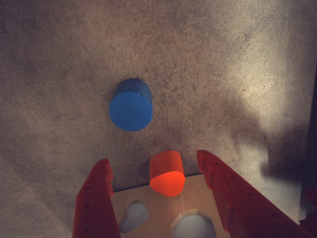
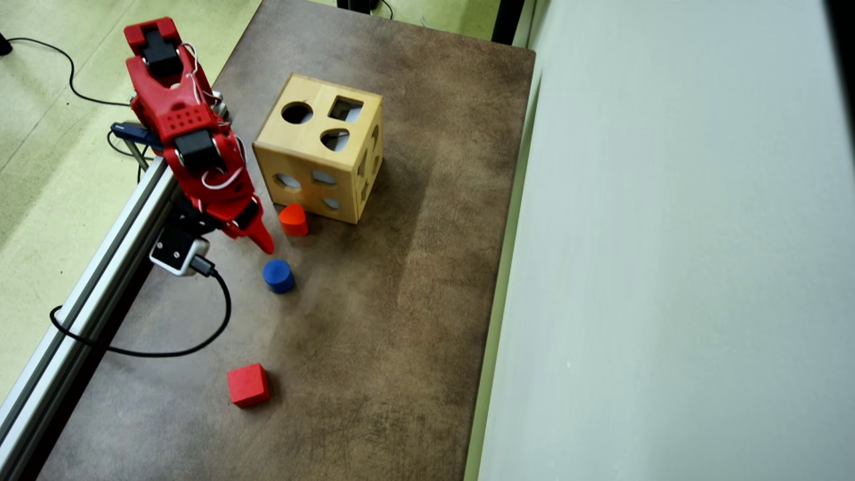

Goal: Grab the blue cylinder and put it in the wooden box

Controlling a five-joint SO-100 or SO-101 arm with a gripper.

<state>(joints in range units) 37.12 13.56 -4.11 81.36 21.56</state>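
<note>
Brown mottled surface (image 2: 401, 280) with a pale green floor off to the left of the overhead view and a plain light wall on the right. The blue cylinder (image 2: 278, 275) is standing upright on one flat end, out in the open, just below the orange rounded block (image 2: 293, 220) in the overhead view, which sits right by the wooden box (image 2: 319, 157). A red cube (image 2: 248, 385) is well apart, lower down.

The cylinder looks like a solid, stiff little block, probably light, with smooth painted sides that could be a bit slick. I'd grab it across the curved side, around mid-height, so the fingers squeeze on opposite sides and it doesn't pop out or roll.

The gripper (image 1: 154, 161) is partly open and holding nothing. In the wrist view the two red fingers (image 1: 99, 193) come up from the bottom edge, with the orange block between them and the box top below it in the frame. The blue cylinder (image 1: 131, 105) is further out, beyond the tips, not touched. So it needs to reach past the orange block without knocking it.
</note>
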